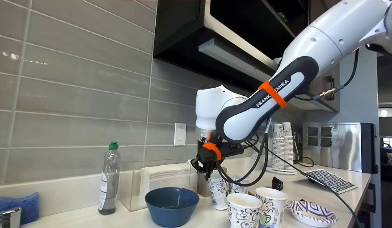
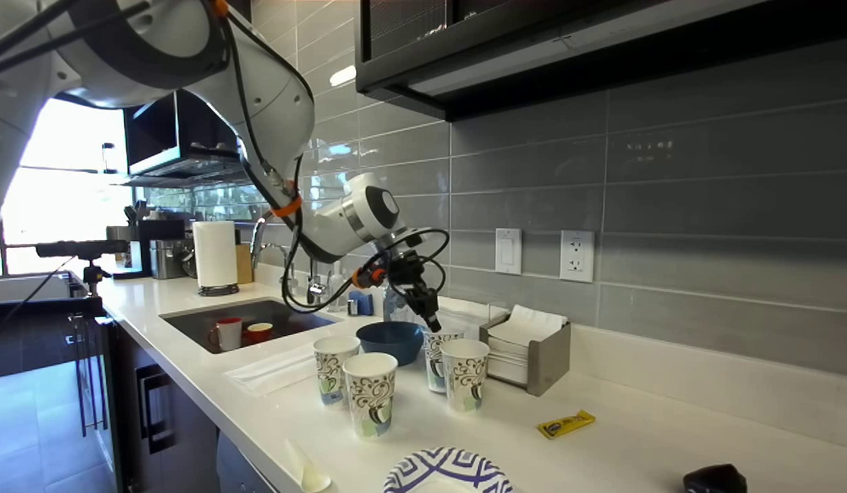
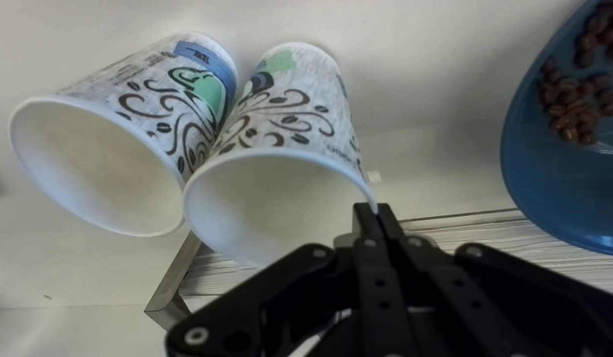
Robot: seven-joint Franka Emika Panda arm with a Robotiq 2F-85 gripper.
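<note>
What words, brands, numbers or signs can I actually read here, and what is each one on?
"FRANK" then "EMIKA": on the robot arm, an orange strap crossing between them.
"12", it seems: on the blue band of the left paper cup in the wrist view.
Too small or blurred to read: fine print on that cup and the gripped cup, the bottle label, the yellow packet, the keyboard.

That paper cup (image 3: pixel 286 124) in the black fingers (image 3: pixel 364 225) is white with brown swirls and green and blue patches. The bowl (image 1: pixel 172 210) looks dark blue to me, the beans (image 3: pixel 570 111) brown; violet-blue zigzags ring the white paper dish (image 2: pixel 454 460).
</note>
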